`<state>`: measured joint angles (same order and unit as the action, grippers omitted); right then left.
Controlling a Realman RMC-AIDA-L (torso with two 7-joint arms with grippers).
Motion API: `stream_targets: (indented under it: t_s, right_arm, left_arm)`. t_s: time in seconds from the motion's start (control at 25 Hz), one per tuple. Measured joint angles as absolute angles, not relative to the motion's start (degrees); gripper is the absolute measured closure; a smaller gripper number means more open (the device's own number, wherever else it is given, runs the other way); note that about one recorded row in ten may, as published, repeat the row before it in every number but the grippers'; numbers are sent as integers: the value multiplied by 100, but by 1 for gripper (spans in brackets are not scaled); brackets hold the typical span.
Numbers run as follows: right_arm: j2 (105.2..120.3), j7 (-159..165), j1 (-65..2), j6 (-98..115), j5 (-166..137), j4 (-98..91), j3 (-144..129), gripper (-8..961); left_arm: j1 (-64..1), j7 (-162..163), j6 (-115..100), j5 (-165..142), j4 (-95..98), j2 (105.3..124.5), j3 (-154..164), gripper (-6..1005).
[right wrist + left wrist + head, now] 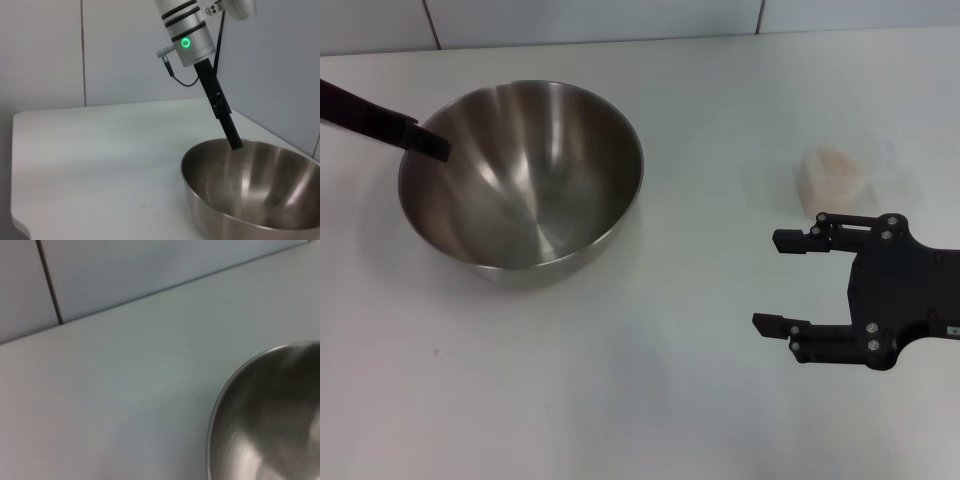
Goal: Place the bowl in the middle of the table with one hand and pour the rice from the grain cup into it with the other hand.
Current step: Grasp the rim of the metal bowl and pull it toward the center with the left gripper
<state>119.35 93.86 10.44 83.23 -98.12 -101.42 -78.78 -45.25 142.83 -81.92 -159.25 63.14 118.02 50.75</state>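
Note:
The steel bowl (pixel 535 175) stands on the white table (pixel 650 380), left of the middle. My left gripper (pixel 432 145) reaches in from the left and pinches the bowl's left rim, with one black finger inside the bowl. The right wrist view shows that arm with its green ring and a finger (pixel 232 137) dipping over the bowl's (pixel 250 192) rim. The bowl's rim (pixel 225 390) also fills a corner of the left wrist view. The grain cup (pixel 832 180), pale beige with rice, stands upright at the right. My right gripper (pixel 767 281) is open and empty, just in front of the cup.
A tiled wall (pixel 620 18) runs along the table's far edge. Bare tabletop lies between the bowl and the cup and along the near side. The table's corner and edge (pixel 20 220) show in the right wrist view.

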Motion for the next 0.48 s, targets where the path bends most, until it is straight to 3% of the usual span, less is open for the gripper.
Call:
stream_targets:
  t_s: [0.48]
  right_arm:
    - [11944,9386,1016,8324,-9799,-10078,-7918,210]
  left_arm:
    - [-4506,14221,-8048,-15994,5994,11813,5198,241]
